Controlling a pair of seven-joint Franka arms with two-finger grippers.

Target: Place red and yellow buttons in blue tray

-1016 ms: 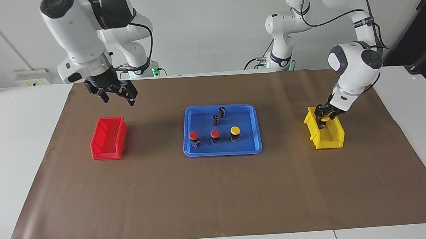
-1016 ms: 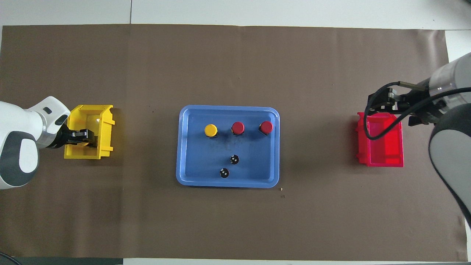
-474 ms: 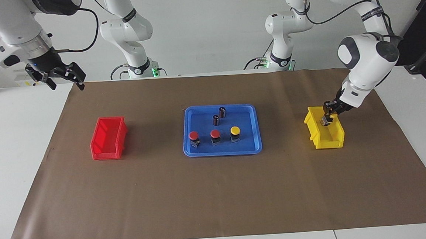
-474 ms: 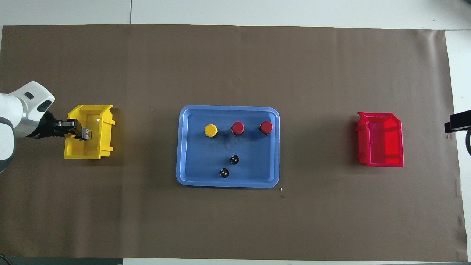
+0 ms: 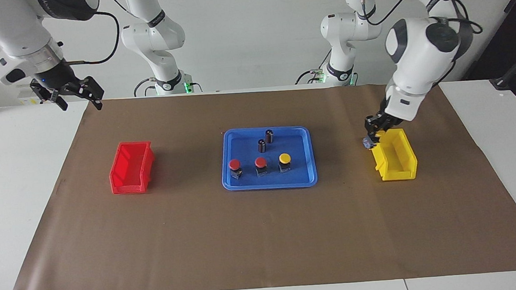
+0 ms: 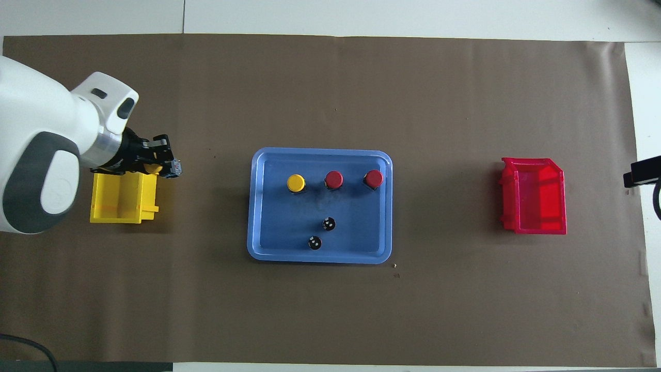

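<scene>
Left end effector [image 5: 371, 139], pinching the last yellow button [image 6: 153, 168] over the yellow bin [image 5: 398, 161] rim, must carry it to the blue tray [image 5: 309, 160]; right end effector [image 5: 67, 93] spread, waiting.

A mat [image 5: 263, 234] covers the middle of the counter [image 5: 19, 200]. At the mat's centre lies the tray [image 5: 300, 171]. In it stands a row of buttons running along the counter's length: one [image 5: 235, 168], a second [image 5: 261, 165] and a third [image 5: 284, 161]. Two cylinders [image 5: 269, 136] stand nearer to the robots than the row. One bin [image 5: 131, 167] sits toward the right arm's end, the other bin [image 5: 397, 156] toward the left arm's end. The left hand [image 5: 371, 138] hangs over that bin's tray-side corner, gripping a fourth button [image 5: 367, 143]. The right hand [image 5: 78, 98] waits over the mat at the right arm's end, about midway between its long edges.
</scene>
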